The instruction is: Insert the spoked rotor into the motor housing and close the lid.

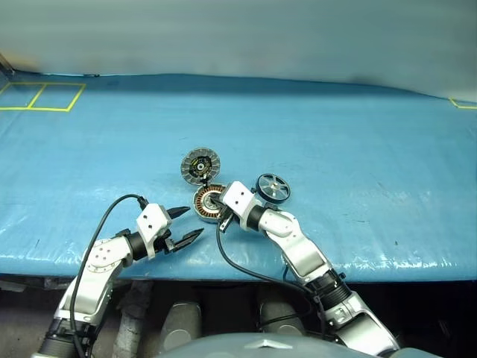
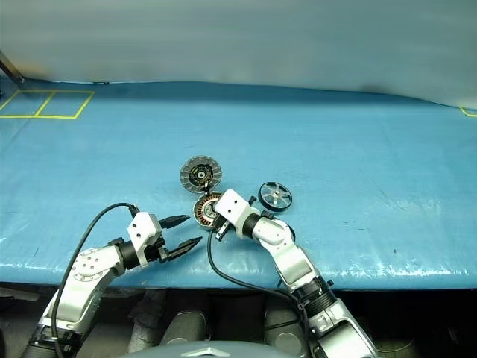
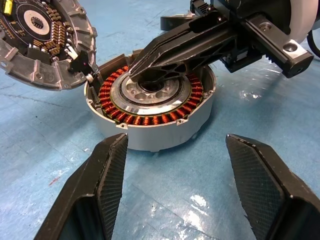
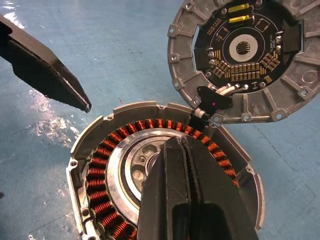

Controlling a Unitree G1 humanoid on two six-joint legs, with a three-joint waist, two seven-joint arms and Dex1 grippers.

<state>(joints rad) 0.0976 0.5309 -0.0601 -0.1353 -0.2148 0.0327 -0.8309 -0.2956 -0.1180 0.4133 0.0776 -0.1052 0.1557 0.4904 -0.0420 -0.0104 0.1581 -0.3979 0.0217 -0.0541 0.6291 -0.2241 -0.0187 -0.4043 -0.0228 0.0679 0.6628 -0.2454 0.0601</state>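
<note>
Spoked rotor (image 1: pixel 273 188): lies flat on the blue tabletop, near its front edge, just beside the motor housing on the robot's right; not in the housing, untouched.
Motor housing (image 1: pixel 211 203): sits open-side up near the front edge of the tabletop, copper windings (image 3: pixel 150 119) and silver centre exposed; no rotor inside.
Lid (image 1: pixel 201 165): swung open, on the far side of the housing, joined at the housing's edge; circuit face showing in the wrist views.
Right pincer (image 4: pixel 186 150): fingers pressed together, holding nothing; tip over the housing's silver centre, looks to be resting on or just above the hub, contact not certain.
Left pincer (image 1: pixel 185 225): fingers spread, empty, pointing at the housing from the robot's left, a short gap off the housing wall.
Key relation: rotor lies to the right of the right pincer, beyond the right wrist; the housing stands between the left pincer and the rotor.
Nearer arm: right, by my reading; left would have to cross over the housing.
Rotor axis: hub axis upright, disc flat, so no long axis to line up; a grasp would go across the black rim.
Judged step: rotor pick-up not yet begun; the right pincer must open and swing right first.
</note>
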